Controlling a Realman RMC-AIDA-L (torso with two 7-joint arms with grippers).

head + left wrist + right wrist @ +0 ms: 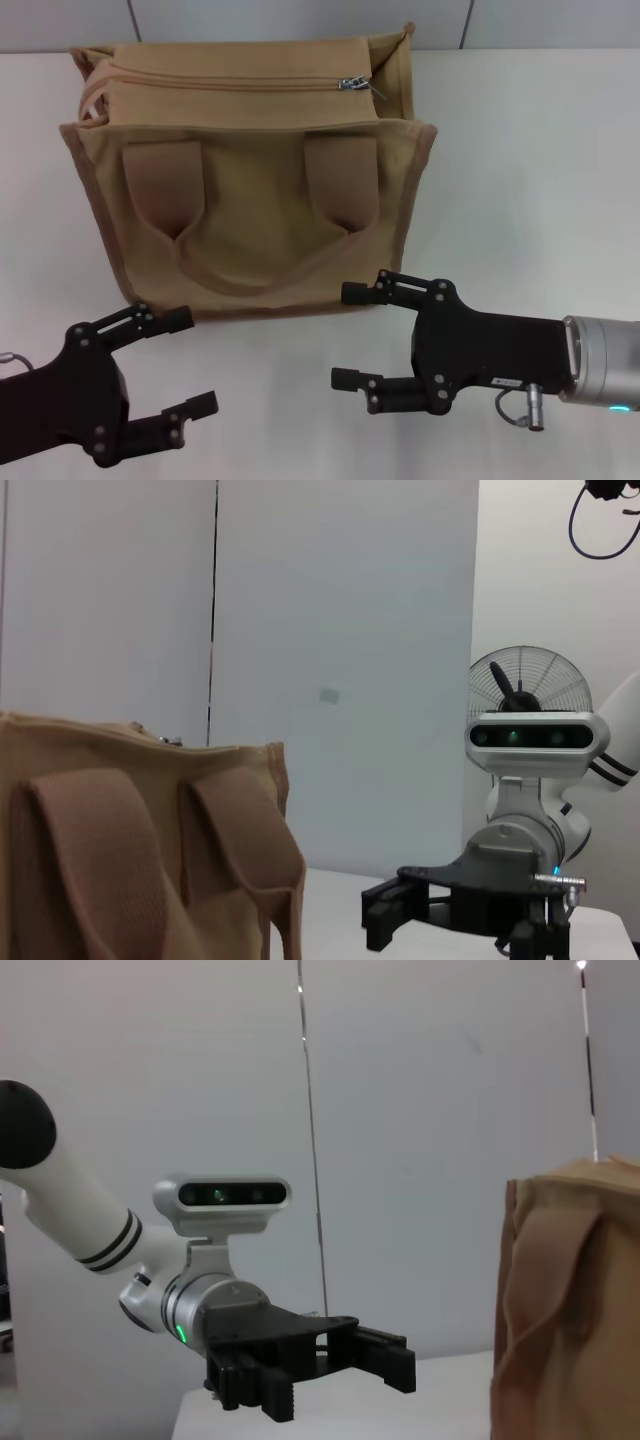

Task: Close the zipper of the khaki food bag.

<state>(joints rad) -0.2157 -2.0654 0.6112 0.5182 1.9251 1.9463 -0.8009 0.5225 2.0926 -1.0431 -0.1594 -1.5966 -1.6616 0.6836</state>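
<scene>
Both grippers wide open, empty, short of the khaki food bag (pixel 245 170).
Our left gripper (pixel 175 365) and right gripper (pixel 362 335) sit at 6 o'clock; zipper (pixel 355 84) pull at 12; we risk shoving the bag.

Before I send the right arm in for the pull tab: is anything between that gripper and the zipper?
Yes. The right gripper sits low in front of the khaki food bag; its front wall and strap handles rise between it and the zipper on top.
</scene>
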